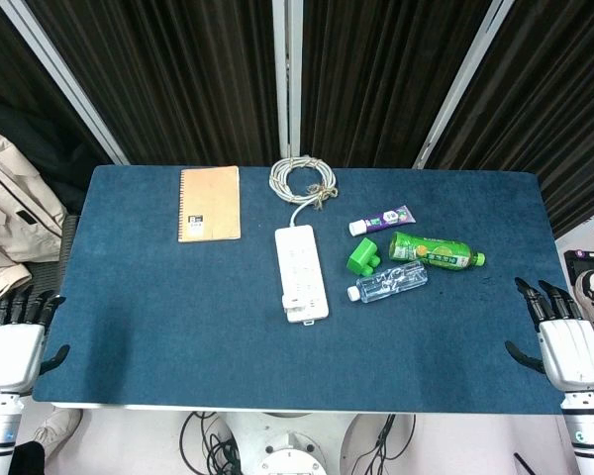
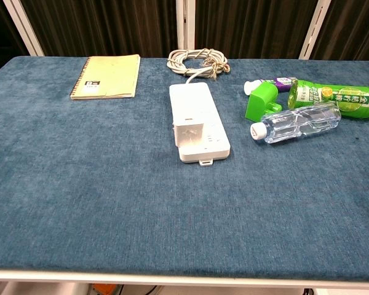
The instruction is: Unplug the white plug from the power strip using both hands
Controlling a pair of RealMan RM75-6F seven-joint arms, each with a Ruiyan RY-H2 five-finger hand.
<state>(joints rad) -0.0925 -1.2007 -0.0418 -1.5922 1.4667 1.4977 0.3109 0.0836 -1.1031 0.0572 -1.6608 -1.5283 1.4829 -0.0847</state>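
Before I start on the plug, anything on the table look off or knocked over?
Nothing damaged or spilled. Two bottles lie on their sides: the clear bottle and green bottle, right of the power strip. The white plug sits seated near the strip's near end. Both hands, left and right, wait at the table edges.

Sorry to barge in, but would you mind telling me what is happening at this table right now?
Nothing is being handled yet. The left hand and right hand hover open at opposite edges of the blue table, well away from everything. The white plug is seated near the front end of the power strip, whose cord lies coiled behind it. A notebook lies to one side, bottles on the other.
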